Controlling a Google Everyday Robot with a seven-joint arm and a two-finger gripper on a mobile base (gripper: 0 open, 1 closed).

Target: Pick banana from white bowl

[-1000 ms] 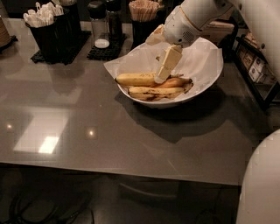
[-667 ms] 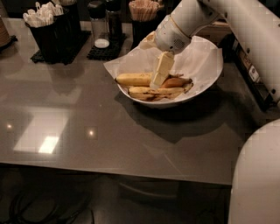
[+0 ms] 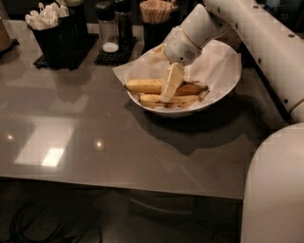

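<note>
The white bowl (image 3: pixel 223 95) stands on the grey table, lined with crinkled white paper. Three bananas lie in it. The banana (image 3: pixel 141 86) is the plump yellow one at the back left. An orange-toned banana (image 3: pixel 192 89) lies to its right, and a flatter blotched banana (image 3: pixel 154 100) lies in front. My gripper (image 3: pixel 167 94) points down into the bowl, its pale tip over the right end of the banana and touching or just above the front banana. It holds nothing that I can see.
Behind the bowl stand a black holder with white cutlery (image 3: pixel 50 26), shakers (image 3: pixel 108 26) on a black mat and a cup of wooden sticks (image 3: pixel 156 12). My white arm (image 3: pixel 266 42) runs along the right side. The table's front edge (image 3: pixel 123 185) is near.
The gripper has shifted slightly left and lower into the bowl, toward the bananas. The bananas and the bowl have not moved.
</note>
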